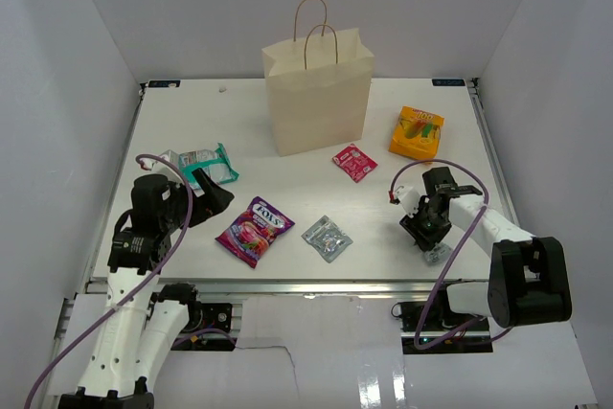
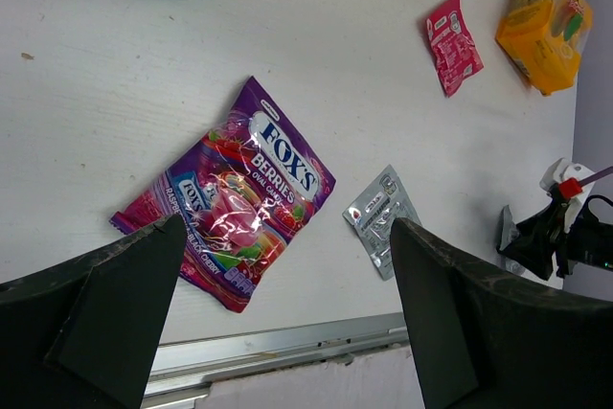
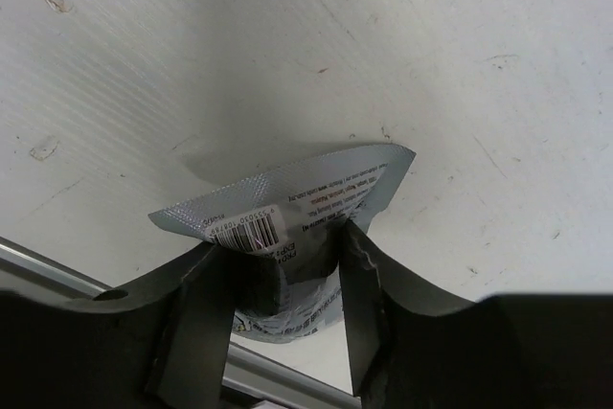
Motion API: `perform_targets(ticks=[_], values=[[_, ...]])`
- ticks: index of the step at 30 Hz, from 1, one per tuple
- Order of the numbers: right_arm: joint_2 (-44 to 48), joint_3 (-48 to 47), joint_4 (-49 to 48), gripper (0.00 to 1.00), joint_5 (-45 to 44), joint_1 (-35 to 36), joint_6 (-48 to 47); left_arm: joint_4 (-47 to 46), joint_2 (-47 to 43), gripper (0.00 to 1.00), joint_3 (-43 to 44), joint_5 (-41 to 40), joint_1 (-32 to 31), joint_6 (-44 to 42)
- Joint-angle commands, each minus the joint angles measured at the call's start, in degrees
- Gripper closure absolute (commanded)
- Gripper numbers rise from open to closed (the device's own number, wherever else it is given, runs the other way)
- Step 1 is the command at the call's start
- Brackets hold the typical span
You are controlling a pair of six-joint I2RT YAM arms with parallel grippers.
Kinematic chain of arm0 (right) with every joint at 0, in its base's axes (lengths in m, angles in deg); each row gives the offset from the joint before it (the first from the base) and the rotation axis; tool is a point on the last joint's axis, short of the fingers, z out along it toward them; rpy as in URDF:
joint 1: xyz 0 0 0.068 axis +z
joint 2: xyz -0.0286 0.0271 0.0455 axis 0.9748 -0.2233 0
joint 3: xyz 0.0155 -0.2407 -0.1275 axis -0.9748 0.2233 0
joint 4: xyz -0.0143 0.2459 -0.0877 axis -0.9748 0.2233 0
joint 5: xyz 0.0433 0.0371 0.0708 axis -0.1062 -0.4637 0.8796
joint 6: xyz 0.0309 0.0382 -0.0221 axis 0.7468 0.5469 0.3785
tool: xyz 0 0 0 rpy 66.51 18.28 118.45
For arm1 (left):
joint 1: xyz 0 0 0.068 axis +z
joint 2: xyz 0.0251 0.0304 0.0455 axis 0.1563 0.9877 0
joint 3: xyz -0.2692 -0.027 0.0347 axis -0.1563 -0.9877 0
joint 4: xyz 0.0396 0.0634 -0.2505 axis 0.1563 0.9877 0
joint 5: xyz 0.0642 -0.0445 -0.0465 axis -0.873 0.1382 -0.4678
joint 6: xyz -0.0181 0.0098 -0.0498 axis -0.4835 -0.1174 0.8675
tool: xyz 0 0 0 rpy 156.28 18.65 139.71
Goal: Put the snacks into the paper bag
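The cream paper bag (image 1: 318, 93) stands upright at the back centre. My right gripper (image 1: 428, 237) (image 3: 285, 304) is closing on a silver-grey wrapper (image 3: 287, 203) at the table's near right edge; the wrapper buckles between the fingers. My left gripper (image 1: 215, 200) (image 2: 287, 332) is open and empty, just left of the purple candy bag (image 1: 254, 230) (image 2: 230, 217). A second silver wrapper (image 1: 327, 238) (image 2: 383, 220) lies near centre. The teal-and-white pouch (image 1: 201, 165), the red-pink sachet (image 1: 354, 161) and the orange pack (image 1: 417, 133) lie on the table.
White walls enclose the table on three sides. A metal rail (image 2: 287, 347) runs along the table's near edge, near the right gripper. The right arm (image 2: 541, 237) shows at the far right of the left wrist view.
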Motion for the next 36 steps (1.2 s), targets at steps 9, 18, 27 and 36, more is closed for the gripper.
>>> perform_targets(ticks=[9, 18, 27, 36], values=[[2.14, -8.71, 4.45, 0.83, 12.29, 0.14, -10.15, -2.62, 0.55, 0.02, -1.14, 7.91, 0.27, -0.24], [-4.51, -37.58, 6.84, 0.9, 31.36, 1.63, -8.76, -5.34, 1.87, 0.02, -2.28, 14.58, 0.18, 0.03], [-23.06, -76.88, -13.1, 0.9, 30.86, 6.73, 19.7, -6.84, 2.31, 0.02, -5.1, 18.38, 0.27, 0.73], [-34.94, -89.5, -34.35, 0.88, 18.82, 9.37, 37.39, -6.93, 2.57, 0.02, -5.19, 18.73, 0.18, 1.0]])
